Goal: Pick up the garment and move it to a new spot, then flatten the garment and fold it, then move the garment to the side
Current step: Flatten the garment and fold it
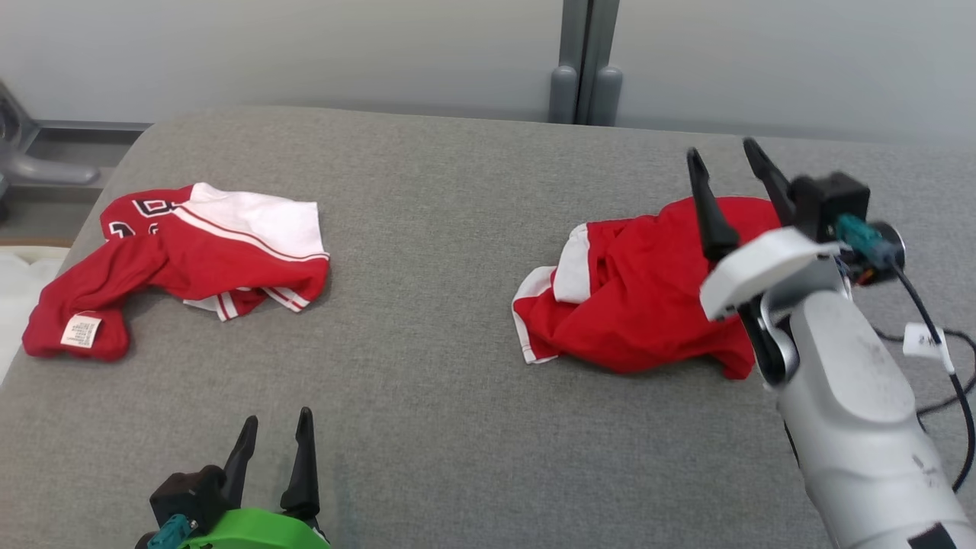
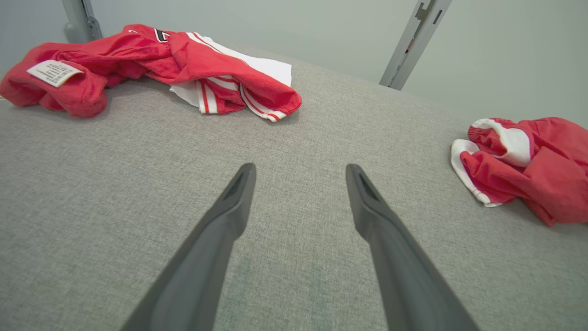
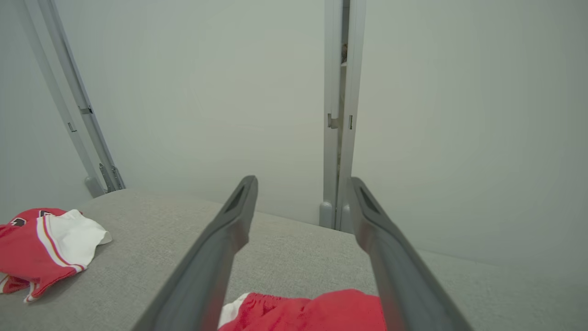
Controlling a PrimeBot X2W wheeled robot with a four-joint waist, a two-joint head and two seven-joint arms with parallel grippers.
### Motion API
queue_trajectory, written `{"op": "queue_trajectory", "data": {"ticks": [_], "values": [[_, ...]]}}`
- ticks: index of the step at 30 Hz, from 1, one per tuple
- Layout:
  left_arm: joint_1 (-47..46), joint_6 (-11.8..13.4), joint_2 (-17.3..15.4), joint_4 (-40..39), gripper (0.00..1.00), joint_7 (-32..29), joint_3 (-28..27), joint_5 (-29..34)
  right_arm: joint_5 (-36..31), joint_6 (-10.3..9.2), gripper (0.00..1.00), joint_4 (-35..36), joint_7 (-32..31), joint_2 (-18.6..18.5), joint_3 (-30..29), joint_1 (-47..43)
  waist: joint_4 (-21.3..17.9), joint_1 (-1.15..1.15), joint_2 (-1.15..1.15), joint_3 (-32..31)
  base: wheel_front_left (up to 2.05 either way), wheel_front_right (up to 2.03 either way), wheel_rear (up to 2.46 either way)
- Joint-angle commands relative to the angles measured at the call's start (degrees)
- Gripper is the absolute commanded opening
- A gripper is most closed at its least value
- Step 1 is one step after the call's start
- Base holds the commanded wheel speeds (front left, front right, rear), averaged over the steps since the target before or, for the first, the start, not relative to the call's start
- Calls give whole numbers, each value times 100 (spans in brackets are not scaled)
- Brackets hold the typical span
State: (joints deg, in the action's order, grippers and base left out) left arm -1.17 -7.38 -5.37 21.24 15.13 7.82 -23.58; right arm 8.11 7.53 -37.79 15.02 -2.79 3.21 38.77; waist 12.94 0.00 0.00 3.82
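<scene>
A crumpled red garment with white trim (image 1: 633, 305) lies on the right side of the grey padded table (image 1: 442, 396). My right gripper (image 1: 723, 151) hangs open high above it, fingers apart and empty; in the right wrist view the garment (image 3: 321, 312) shows below the gripper (image 3: 303, 180). My left gripper (image 1: 277, 418) is open and empty near the front edge, over bare table (image 2: 294, 138). The left wrist view has the gripper (image 2: 301, 168) low over the surface, with the garment (image 2: 546, 170) to its right.
A second red and white garment with a label (image 1: 198, 252) lies bunched at the table's far left (image 2: 183, 59) (image 3: 27, 248). Grey posts (image 1: 585, 69) stand behind the table against the wall. A black cable (image 1: 938, 358) trails at the right edge.
</scene>
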Motion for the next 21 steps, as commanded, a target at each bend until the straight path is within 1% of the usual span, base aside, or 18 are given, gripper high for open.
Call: {"op": "queue_trajectory", "data": {"ticks": [1, 5, 9, 13, 17, 21], "values": [[74, -15, -22, -24, 100, 4, -52, 83, -112, -8, 100, 131, 23, -21, -154, -381, -180, 0, 0, -69, 0, 0, 0], [179, -15, 0, -64, 100, 3, -146, 161, -203, -8, 100, 439, 23, -22, -597, -1258, -438, 0, 0, -150, 0, 0, 0], [246, -15, 34, -95, 100, 3, -243, 230, -210, -8, 100, 548, 23, -23, -747, -1968, -678, 0, 0, -206, 0, 0, 0], [340, -15, 72, -128, 100, 3, -311, 309, -226, -8, 100, 553, 24, -17, -730, -2522, -846, 0, 0, -214, 0, 0, 0], [396, -15, 112, -148, 100, 3, -307, 348, -76, -8, 100, 500, 24, -20, -741, -2803, -919, 0, 0, -202, 0, 0, 0], [409, -15, 143, -140, 100, 3, -287, 344, -65, -8, 100, 492, 24, -22, -713, -2834, -933, 0, 0, -196, 0, 0, 0]]}}
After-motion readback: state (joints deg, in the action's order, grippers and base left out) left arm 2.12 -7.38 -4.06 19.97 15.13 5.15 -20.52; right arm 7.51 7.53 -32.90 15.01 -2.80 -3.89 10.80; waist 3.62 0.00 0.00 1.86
